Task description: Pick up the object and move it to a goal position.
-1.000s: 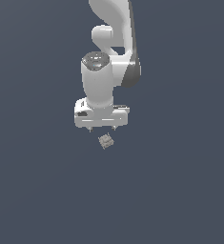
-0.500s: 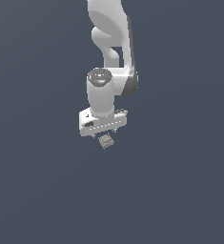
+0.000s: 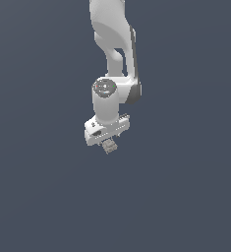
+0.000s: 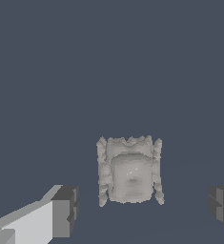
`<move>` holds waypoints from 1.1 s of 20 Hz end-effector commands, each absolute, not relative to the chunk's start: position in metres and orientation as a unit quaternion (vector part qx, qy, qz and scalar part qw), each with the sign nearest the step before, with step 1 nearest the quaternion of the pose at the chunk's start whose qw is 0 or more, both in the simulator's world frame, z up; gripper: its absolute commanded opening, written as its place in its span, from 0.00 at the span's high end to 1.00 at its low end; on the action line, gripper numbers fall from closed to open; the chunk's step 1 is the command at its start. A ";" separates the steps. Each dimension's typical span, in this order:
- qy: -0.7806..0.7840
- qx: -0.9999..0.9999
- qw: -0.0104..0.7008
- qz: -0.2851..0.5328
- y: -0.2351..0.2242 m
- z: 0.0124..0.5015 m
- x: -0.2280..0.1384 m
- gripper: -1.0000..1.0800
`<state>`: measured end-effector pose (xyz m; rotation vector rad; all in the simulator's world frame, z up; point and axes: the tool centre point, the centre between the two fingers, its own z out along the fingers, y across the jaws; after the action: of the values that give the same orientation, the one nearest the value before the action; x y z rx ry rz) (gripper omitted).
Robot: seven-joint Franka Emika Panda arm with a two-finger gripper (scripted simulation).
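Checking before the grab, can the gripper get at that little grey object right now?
Probably yes. The gripper is open, the object sits between its two fingers with gaps either side, and nothing else is around it.

a bare simulated workspace: flat, featureless slate-grey ground (image 3: 43, 197), evenly rendered, no furnishings

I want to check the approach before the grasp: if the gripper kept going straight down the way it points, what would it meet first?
Probably the object: in the wrist view it sits between the open fingers of the gripper, clear of both. Depth is unclear, but nothing else shows in that line.
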<state>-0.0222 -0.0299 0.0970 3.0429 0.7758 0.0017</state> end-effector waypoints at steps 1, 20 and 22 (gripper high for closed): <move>0.259 0.966 0.000 0.000 -0.029 0.093 -0.023 0.04; 0.265 0.964 0.000 0.000 -0.029 0.045 -0.025 0.04; 0.265 0.964 0.000 0.000 -0.029 0.042 -0.025 0.04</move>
<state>-0.0255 -0.0288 0.0447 3.0303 0.8310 -0.0022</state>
